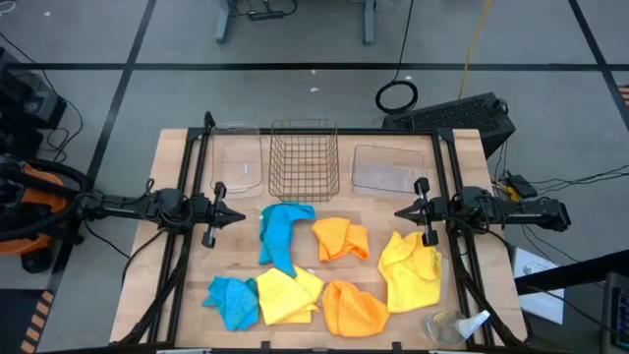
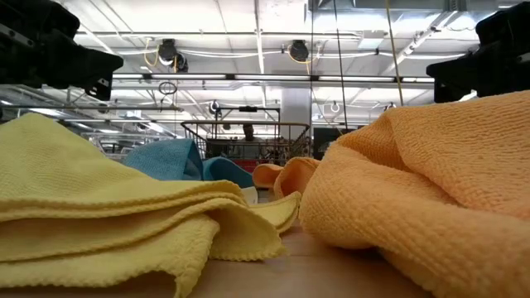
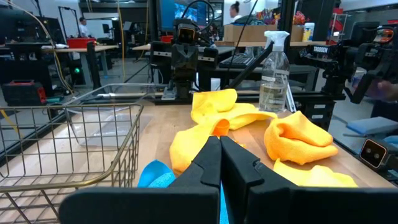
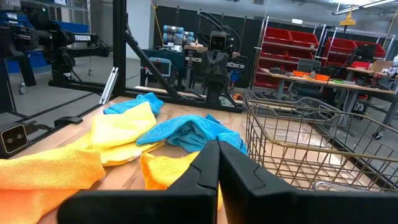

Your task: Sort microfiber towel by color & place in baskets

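Observation:
Six microfiber towels lie on the wooden table: a blue one (image 1: 283, 231), an orange one (image 1: 340, 238) and a yellow one (image 1: 410, 267) mid-table, and blue (image 1: 232, 300), yellow (image 1: 287, 295) and orange (image 1: 354, 307) ones near the front edge. Along the far edge stand a clear tub (image 1: 236, 157), a wire-mesh basket (image 1: 304, 159) and a second clear tub (image 1: 383, 167). My left gripper (image 1: 236, 215) hovers shut at the table's left, pointing right. My right gripper (image 1: 401, 211) hovers shut at the table's right, pointing left. Both show shut in their wrist views (image 3: 220, 155) (image 4: 217, 155).
A clear spray bottle (image 1: 457, 326) stands at the table's near right corner. Dark frame rails (image 1: 187, 187) run along the table's left and right sides. In the low view the yellow towel (image 2: 99, 223) and the orange towel (image 2: 431, 199) fill the foreground.

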